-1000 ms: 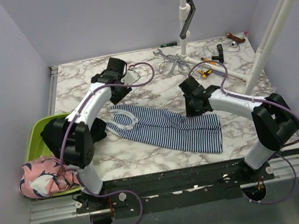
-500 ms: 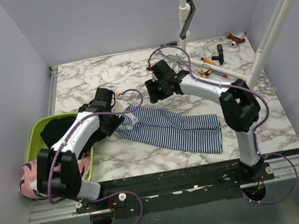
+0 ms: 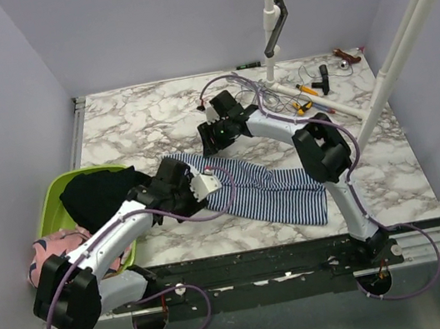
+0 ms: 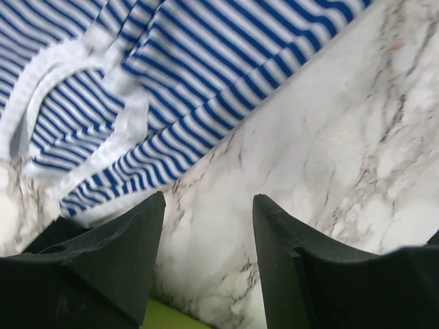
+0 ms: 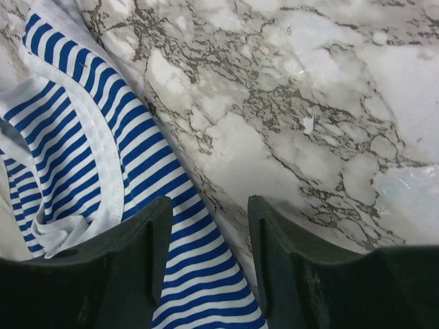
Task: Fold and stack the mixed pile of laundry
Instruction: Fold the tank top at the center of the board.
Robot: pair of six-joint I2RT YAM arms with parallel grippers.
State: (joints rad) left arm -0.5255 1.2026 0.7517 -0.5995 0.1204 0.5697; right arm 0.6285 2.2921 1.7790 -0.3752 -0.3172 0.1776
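On the marble table the striped garment lies flat, its long axis running from the collar at far left to the hem at near right. Both grippers are at the collar end, the left gripper on the near side and the right gripper on the far side. Both have their jaws parted and hold nothing.

From above, my left arm covers the near-left end of the striped garment and part of the pink garment. Both wrist views cut the striped cloth off at their edges. The tools at the desk's far edge are too small to name.
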